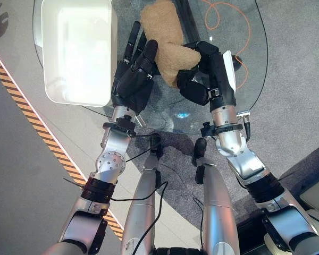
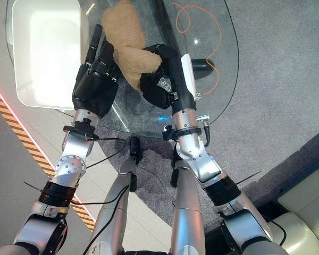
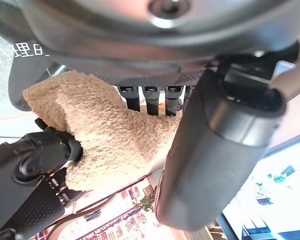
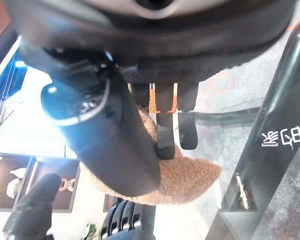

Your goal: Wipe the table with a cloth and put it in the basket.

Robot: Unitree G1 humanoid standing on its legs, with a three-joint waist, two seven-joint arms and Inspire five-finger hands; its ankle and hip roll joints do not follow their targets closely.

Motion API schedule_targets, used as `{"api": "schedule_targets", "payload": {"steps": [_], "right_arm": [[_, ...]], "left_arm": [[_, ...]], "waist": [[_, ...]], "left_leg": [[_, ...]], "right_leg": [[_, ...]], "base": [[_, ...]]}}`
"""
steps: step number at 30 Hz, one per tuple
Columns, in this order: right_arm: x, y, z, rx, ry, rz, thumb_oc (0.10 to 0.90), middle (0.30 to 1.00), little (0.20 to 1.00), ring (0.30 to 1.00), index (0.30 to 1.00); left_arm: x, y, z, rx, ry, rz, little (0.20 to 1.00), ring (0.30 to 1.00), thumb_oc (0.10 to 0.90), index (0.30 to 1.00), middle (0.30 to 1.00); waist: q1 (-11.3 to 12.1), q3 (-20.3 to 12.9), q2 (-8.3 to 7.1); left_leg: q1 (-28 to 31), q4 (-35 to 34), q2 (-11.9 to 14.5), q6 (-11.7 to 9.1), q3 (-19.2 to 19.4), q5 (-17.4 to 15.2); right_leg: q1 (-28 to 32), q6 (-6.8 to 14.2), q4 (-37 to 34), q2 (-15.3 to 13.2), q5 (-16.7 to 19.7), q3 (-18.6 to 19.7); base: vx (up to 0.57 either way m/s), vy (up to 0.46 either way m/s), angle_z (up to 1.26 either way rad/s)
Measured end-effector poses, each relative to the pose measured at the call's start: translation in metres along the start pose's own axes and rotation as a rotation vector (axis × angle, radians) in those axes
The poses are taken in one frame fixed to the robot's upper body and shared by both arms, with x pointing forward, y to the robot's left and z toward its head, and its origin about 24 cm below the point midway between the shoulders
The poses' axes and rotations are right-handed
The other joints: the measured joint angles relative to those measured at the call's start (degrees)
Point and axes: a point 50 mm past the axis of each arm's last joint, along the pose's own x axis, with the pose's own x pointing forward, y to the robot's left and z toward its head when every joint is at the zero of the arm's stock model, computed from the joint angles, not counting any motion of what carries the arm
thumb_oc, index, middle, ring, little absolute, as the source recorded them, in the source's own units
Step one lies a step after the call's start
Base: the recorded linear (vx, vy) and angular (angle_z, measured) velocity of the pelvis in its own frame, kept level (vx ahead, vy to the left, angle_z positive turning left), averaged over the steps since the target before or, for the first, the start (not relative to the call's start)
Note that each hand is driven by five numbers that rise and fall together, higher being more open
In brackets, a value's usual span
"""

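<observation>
A tan fuzzy cloth (image 1: 162, 32) lies bunched on the round glass table (image 1: 165, 114), reaching from its middle toward the near edge. My right hand (image 1: 202, 77) is shut on the cloth's near end, with its fingers (image 4: 165, 140) curled into the pile and the thumb alongside. My left hand (image 1: 130, 79) rests open just left of the cloth, fingers straight and pointing away from me, its thumb (image 3: 215, 150) against the cloth (image 3: 110, 145). The white basket (image 1: 74, 100) stands on the table's left part, beside the left hand.
An orange cable (image 1: 223, 16) loops on the grey carpet under the glass. Black-and-yellow striped tape (image 1: 21, 101) runs across the floor at the left. The table's dark frame shows through the glass behind the cloth.
</observation>
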Motion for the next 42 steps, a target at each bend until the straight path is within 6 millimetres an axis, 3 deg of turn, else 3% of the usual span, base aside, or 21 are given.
{"api": "schedule_targets", "payload": {"steps": [16, 17, 18, 19, 20, 30, 42], "right_arm": [[0.006, 0.003, 0.005, -0.038, -0.019, 0.096, 0.1, 0.3, 0.2, 0.3, 0.3], [0.006, 0.003, 0.004, -0.042, -0.019, 0.101, 0.1, 0.3, 0.2, 0.3, 0.3], [0.006, 0.002, 0.004, -0.047, -0.019, 0.104, 0.1, 0.3, 0.2, 0.3, 0.3], [0.006, 0.003, 0.004, -0.047, -0.019, 0.104, 0.1, 0.3, 0.2, 0.3, 0.3], [0.005, 0.003, 0.004, -0.047, -0.019, 0.107, 0.1, 0.3, 0.2, 0.3, 0.3], [0.001, 0.018, 0.012, -0.039, -0.055, 0.189, 0.1, 0.3, 0.2, 0.3, 0.3], [0.001, 0.019, 0.014, -0.035, -0.064, 0.196, 0.105, 0.305, 0.205, 0.305, 0.305]], "left_arm": [[0.0, 0.003, -0.001, -0.01, 0.024, 0.013, 0.9, 0.9, 0.8, 0.9, 0.9], [0.0, 0.003, -0.001, -0.01, 0.028, 0.014, 0.859, 0.865, 0.759, 0.865, 0.865], [0.0, 0.003, -0.002, -0.01, 0.031, 0.014, 0.573, 0.62, 0.473, 0.62, 0.62], [0.0, 0.004, -0.002, -0.01, 0.032, 0.017, 0.524, 0.578, 0.424, 0.578, 0.578], [0.0, 0.005, -0.002, -0.009, 0.031, 0.02, 0.2, 0.3, 0.1, 0.3, 0.3], [-0.001, 0.009, 0.006, 0.009, -0.039, 0.047, 0.2, 0.3, 0.1, 0.3, 0.3], [0.0, 0.008, 0.007, 0.004, -0.06, 0.05, 0.2, 0.3, 0.1, 0.3, 0.3]], "waist": [[0.1, 0.0, -0.06], [0.1, 0.0, -0.06], [0.1, 0.0, -0.06], [0.1, 0.0, -0.06], [0.1, 0.0, -0.06], [0.1, 0.0, -0.07], [0.0, 0.0, -0.34]], "left_leg": [[0.0, 0.0, 0.0, 0.0, 0.0, 0.0], [0.0, 0.0, 0.0, 0.0, 0.0, 0.0], [0.0, 0.0, 0.0, 0.0, 0.0, 0.0], [0.0, 0.0, 0.0, 0.0, 0.0, 0.0], [0.0, 0.0, 0.0, 0.0, 0.0, 0.0], [0.0, 0.1, 0.0, 0.0, 0.0, 0.0], [0.0, 0.1, 0.0, 0.0, 0.0, 0.0]], "right_leg": [[0.0, 0.0, 0.1, 0.0, 0.0, -0.1], [0.0, 0.0, 0.1, 0.0, 0.0, -0.1], [0.0, 0.0, 0.1, 0.0, 0.0, -0.1], [0.0, 0.0, 0.1, 0.0, 0.0, -0.1], [0.0, 0.0, 0.1, 0.0, 0.0, -0.1], [0.0, 0.0, 0.1, 0.0, 0.0, -0.1], [0.0, 0.0, 0.1, 0.0, 0.0, 0.0]], "base": [[0.0, 0.0, 0.0], [0.0, 0.0, 0.0], [0.0, 0.0, 0.0], [0.0, 0.0, 0.0], [0.0, 0.0, 0.0], [0.0, 0.0, 0.0], [0.0, 0.0, 0.0]]}}
